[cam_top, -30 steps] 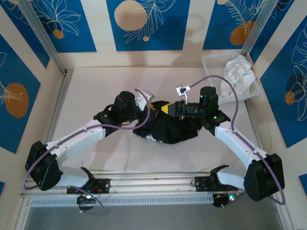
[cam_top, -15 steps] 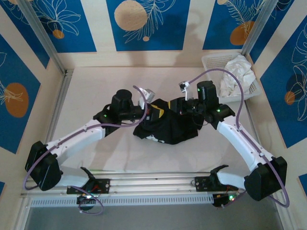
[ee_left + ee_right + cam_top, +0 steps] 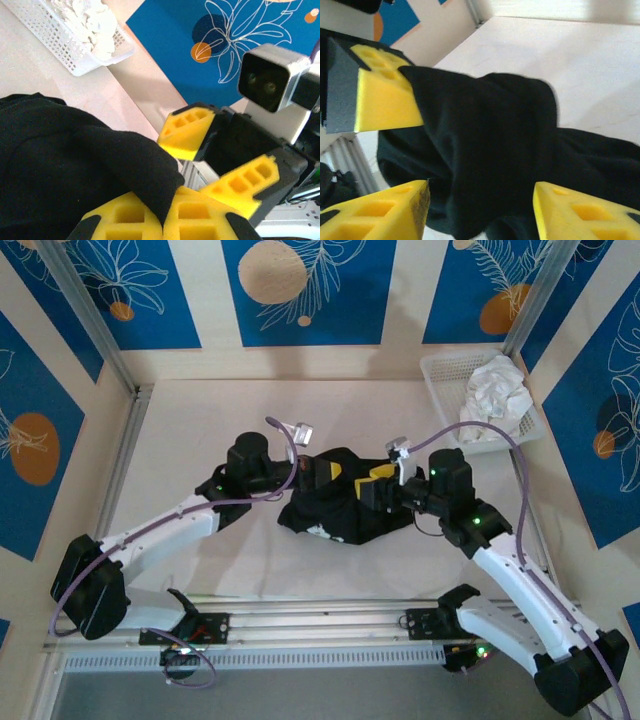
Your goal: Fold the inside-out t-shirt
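The black t-shirt [image 3: 345,502] lies in a crumpled heap in the middle of the table [image 3: 190,420], between your two arms. It is not spread out flat, and you can see no neat fold in it, so I think the folding has hardly begun. You would have to open it out, smooth it and then fold it. Your left gripper [image 3: 162,222] has its yellow fingers pressed together on a pinch of the black cloth, and it holds one bunched corner up off the heap. Your right gripper [image 3: 481,186] is just beside it with its fingers spread wide. A hanging lump of the shirt sits between them, but they are not squeezing it. There is a small white print [image 3: 320,530] on the shirt's near left edge, and it is too tiny to read. You cannot read any words or brand names anywhere else. Well apart, at the far right corner, stands a white basket [image 3: 437,364] with a scrunched white cloth [image 3: 497,388] inside it.
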